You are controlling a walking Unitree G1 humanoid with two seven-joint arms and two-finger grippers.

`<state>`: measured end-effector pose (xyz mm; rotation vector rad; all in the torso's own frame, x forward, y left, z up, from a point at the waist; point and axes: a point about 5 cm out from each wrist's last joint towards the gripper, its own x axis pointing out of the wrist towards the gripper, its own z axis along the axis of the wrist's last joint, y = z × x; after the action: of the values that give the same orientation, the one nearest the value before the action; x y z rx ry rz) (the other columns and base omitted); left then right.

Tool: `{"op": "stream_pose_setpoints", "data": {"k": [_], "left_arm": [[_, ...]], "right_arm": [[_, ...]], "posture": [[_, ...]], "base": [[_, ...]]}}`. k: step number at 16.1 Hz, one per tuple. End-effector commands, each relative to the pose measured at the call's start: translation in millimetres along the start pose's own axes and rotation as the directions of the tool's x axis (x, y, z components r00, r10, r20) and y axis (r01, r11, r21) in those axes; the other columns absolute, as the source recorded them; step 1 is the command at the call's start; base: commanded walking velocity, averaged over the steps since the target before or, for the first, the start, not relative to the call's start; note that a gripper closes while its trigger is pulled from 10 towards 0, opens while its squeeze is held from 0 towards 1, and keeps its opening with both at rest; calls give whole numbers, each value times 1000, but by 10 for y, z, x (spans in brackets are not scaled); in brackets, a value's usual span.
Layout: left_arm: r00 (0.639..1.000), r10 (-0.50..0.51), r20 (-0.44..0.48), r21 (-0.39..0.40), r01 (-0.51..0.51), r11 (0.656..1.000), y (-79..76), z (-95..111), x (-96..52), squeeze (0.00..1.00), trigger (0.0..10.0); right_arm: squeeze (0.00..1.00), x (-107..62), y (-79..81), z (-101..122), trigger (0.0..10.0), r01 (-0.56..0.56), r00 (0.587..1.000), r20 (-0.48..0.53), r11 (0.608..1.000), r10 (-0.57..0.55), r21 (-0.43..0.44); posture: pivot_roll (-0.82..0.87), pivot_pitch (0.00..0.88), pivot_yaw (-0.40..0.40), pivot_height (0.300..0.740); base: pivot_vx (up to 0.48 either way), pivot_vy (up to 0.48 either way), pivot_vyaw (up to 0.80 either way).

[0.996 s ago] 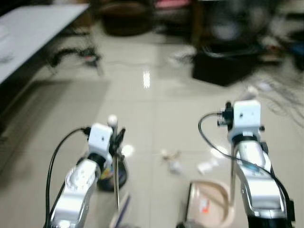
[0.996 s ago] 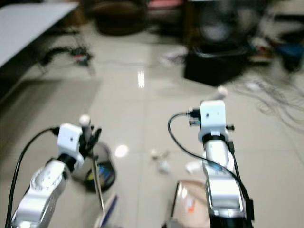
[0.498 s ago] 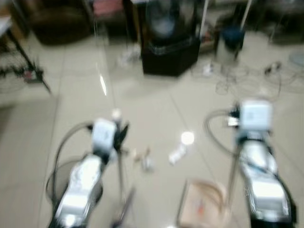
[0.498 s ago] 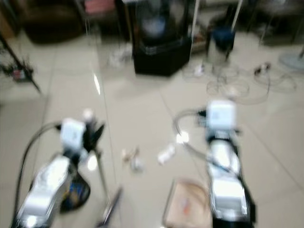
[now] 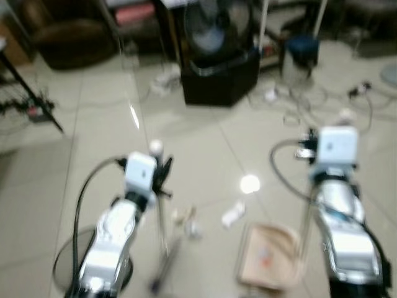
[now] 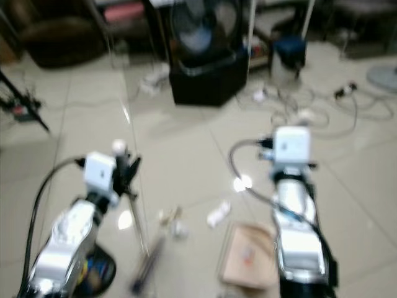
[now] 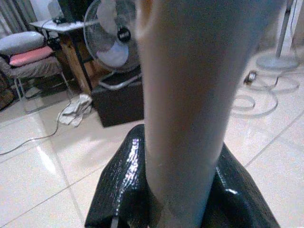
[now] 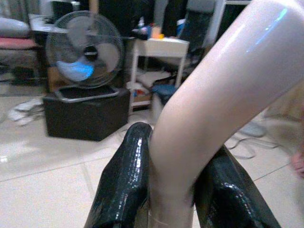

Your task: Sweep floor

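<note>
Black left jaws (image 7: pixel 156 190) gripping broom handle (image 7: pixel 183 95), right jaws (image 8: pixel 166 190) gripping dustpan handle (image 8: pixel 209 109)

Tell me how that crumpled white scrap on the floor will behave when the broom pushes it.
The crumpled white scrap looks like thin paper, so probably very light. On the glossy tile floor it would likely skid or tumble rather than roll straight, perhaps skipping past the dustpan.

head pair downward; wrist cameras close-up

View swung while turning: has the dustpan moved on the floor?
Yes, rightward. The dustpan, in the right gripper, lay straight below the white paper scrap; now it lies right of it.
</note>
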<state>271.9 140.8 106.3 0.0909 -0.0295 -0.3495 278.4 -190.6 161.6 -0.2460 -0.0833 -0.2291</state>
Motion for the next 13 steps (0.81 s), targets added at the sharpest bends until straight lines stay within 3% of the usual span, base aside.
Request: {"op": "stream_pose_setpoints", "data": {"k": [1,4,6,9,10,13], "left_arm": [[999,30,18,41,-31,999,108,51,-15,0,10000],[999,36,17,45,-37,998,113,50,-9,0,10000],[999,40,17,47,-41,998,113,49,-6,0,10000],[999,42,17,46,-43,998,116,49,-8,0,10000],[999,41,15,48,-42,998,122,49,-11,0,10000],[999,40,7,50,-40,998,127,46,-10,0,10000]], "right_arm": [[0,0,61,102,10000,-19,999,45,1000,18,14],[0,10,82,103,10000,-47,998,53,999,45,27],[0,5,136,100,10000,-109,993,48,994,109,-14],[0,-5,149,90,10000,-105,993,44,994,106,-14],[0,-16,134,82,10000,-82,996,47,996,81,23],[0,-22,133,69,10000,-90,995,46,996,89,26]], "posture": [[-29,85,75,740],[-28,85,76,740],[-27,85,75,740],[-26,86,76,740],[-24,88,79,740],[-23,93,85,740]], "base": [[405,0,0],[407,0,0],[409,0,400],[407,0,800],[409,0,0],[382,0,0]]}}
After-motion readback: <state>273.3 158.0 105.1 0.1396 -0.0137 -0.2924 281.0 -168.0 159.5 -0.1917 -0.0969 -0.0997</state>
